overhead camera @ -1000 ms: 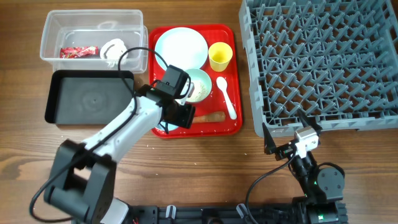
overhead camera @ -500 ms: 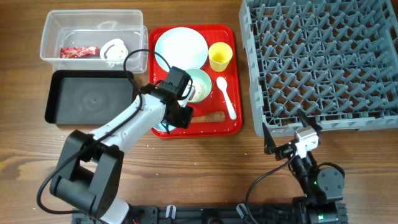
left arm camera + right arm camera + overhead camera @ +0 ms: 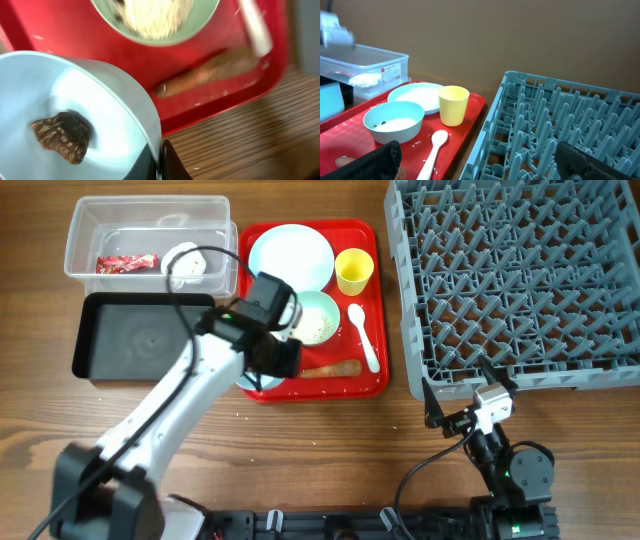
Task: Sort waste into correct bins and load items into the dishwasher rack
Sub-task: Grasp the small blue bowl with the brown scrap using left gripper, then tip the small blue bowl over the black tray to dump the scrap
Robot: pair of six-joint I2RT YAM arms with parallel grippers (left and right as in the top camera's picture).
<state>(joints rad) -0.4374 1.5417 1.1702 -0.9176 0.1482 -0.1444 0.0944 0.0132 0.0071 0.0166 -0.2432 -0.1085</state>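
Left wrist view shows the left gripper (image 3: 159, 161) pinched shut on the thin wall of the light-blue bowl (image 3: 100, 100), one finger inside the rim and one outside. That hold suits a thin wall and would let the bowl be carried and tipped. The small brown food scrap (image 3: 60, 136) lies inside, so I judge the bowl is gripped to pour the scrap out rather than pick it up separately. Overhead, the bowl is at the near-left corner of the red tray (image 3: 340, 387), close to the shallow black bin (image 3: 140, 340), the likely target. The clear tub (image 3: 100, 215) behind it already holds the red snack wrapper (image 3: 127, 263) and white tissue (image 3: 185, 262). The carrot piece (image 3: 330, 368) and pale green bowl (image 3: 318, 318) of rice wait on the tray. The right gripper (image 3: 463, 392) stands wide open and empty by the front edge of the dishwasher rack (image 3: 520, 280), apparently parked clear.
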